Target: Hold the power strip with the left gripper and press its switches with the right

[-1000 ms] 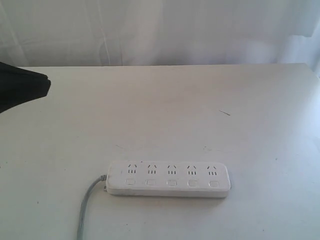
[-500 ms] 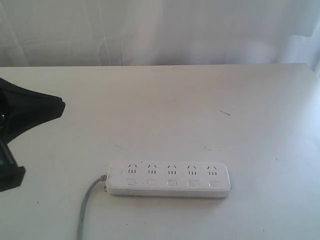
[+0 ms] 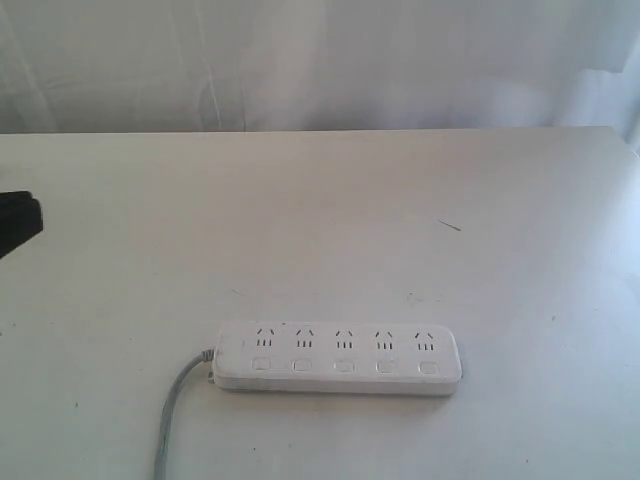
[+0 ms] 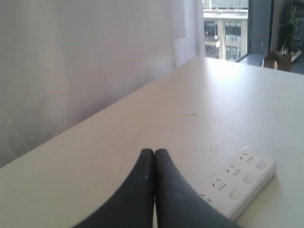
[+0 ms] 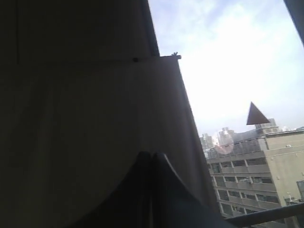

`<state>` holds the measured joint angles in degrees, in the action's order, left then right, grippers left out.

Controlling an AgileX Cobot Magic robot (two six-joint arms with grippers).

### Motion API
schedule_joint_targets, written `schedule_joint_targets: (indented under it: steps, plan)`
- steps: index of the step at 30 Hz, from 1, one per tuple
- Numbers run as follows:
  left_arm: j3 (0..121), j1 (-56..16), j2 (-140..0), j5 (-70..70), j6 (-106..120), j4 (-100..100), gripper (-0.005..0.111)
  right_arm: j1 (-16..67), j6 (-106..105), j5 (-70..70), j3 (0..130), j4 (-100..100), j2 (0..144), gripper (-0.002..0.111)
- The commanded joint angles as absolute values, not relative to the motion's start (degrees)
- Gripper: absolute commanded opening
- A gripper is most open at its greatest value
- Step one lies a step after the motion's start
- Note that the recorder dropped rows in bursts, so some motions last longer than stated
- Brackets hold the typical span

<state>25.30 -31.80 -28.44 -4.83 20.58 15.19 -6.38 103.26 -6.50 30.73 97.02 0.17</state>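
Note:
The white power strip (image 3: 338, 357) lies flat near the table's front, its grey cord (image 3: 172, 415) trailing off its left end. Five small switches (image 3: 344, 366) run along its near side, one below each socket set. Only a black sliver of the left arm (image 3: 18, 222) shows at the exterior view's left edge. In the left wrist view my left gripper (image 4: 154, 153) is shut and empty, held above the table well away from the power strip (image 4: 240, 180). My right gripper (image 5: 151, 155) is shut, empty, and faces a curtain and window; it is absent from the exterior view.
The white table (image 3: 330, 230) ends at a pale curtain (image 3: 320, 60) along its far edge. A small dark mark (image 3: 450, 226) lies right of centre. The right wrist view shows a dark curtain (image 5: 85, 118) and buildings (image 5: 266, 171) outside.
The left arm reached into the exterior view from the left half a second ago, then drew back, leaving only a sliver at the edge. The power strip has not moved.

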Motion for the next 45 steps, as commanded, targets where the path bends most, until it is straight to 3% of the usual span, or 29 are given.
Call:
schedule_joint_targets:
  steps: [1, 12, 24, 45]
  plan:
    - [23.42, -32.09, -20.45, -0.79, 17.83, 17.13, 0.0, -6.88, 104.72, 7.71, 29.55, 97.14, 0.0, 0.0]
    - [23.42, -32.09, -12.57, 10.18, 17.82, 13.56, 0.0, -6.88, 104.02, 4.02, 16.87, 99.95, 0.0, 0.0]
    - [21.1, -32.09, -12.78, 10.0, 17.92, 10.96, 0.0, -6.88, 94.22, 2.8, 0.0, 99.95, 0.0, 0.0]
    - [20.61, -32.09, -12.78, 14.13, 13.29, 0.83, 0.0, -6.88, 94.93, 3.18, 0.0, 99.95, 0.0, 0.0]
